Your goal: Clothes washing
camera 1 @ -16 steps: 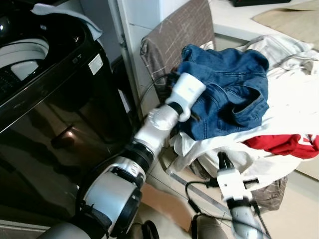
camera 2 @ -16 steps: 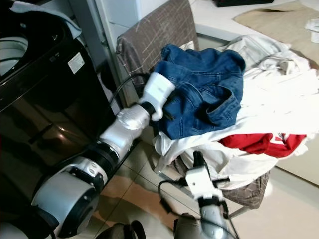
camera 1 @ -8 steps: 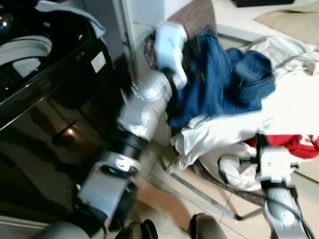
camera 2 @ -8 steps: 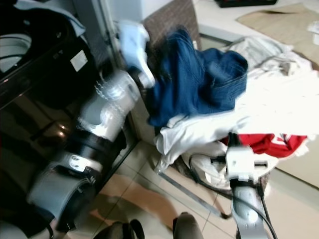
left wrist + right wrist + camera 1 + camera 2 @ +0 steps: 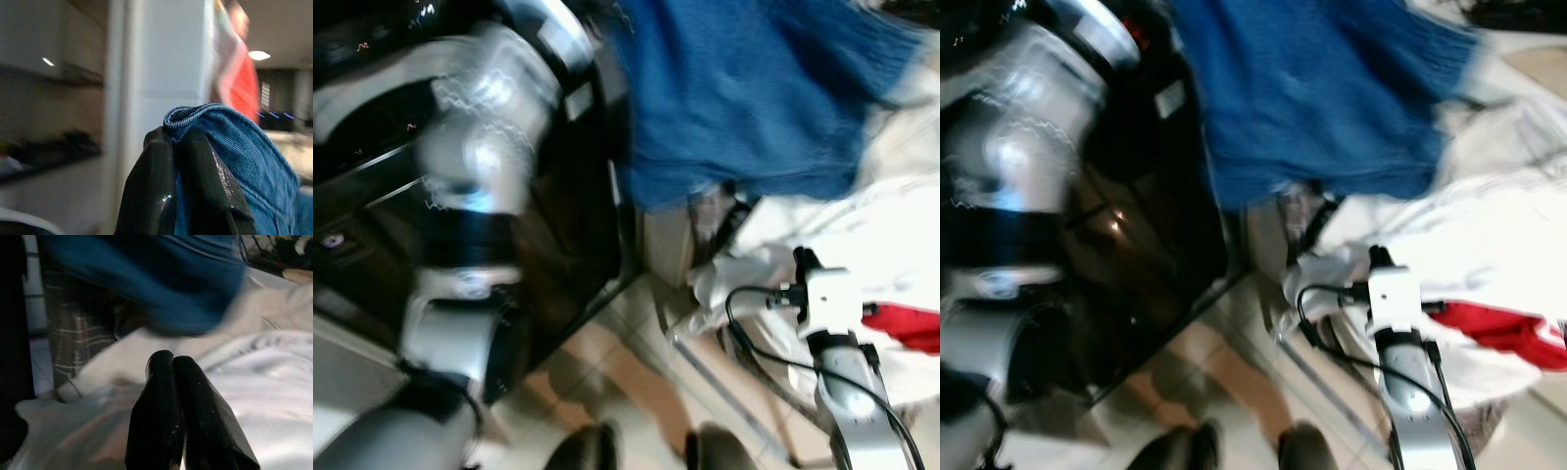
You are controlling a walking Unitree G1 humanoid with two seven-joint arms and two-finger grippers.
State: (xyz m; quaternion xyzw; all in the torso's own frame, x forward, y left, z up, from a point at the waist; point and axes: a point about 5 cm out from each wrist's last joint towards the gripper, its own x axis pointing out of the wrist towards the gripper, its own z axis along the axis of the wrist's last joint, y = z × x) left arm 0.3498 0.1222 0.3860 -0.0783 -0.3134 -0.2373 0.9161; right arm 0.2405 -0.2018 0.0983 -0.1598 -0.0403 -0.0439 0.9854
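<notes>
I've got the jeans [image 5: 754, 98] pinched in the left gripper [image 5: 181, 147], fingers clamped tight on a rolled hem or waistband edge. In the head views the denim is a blurred blue mass across the top centre and right of frame, hanging beside the black washing machine [image 5: 372, 147] at left. I expect it to be heavy for cloth, floppy and likely to swing; the thick seam is the right place to hold, and flat fabric would probably slip. The right gripper [image 5: 171, 382] sits with its fingers pressed together on nothing, low against the white laundry pile [image 5: 1489, 245] at lower right. A red garment [image 5: 906, 328] pokes out of the pile.
</notes>
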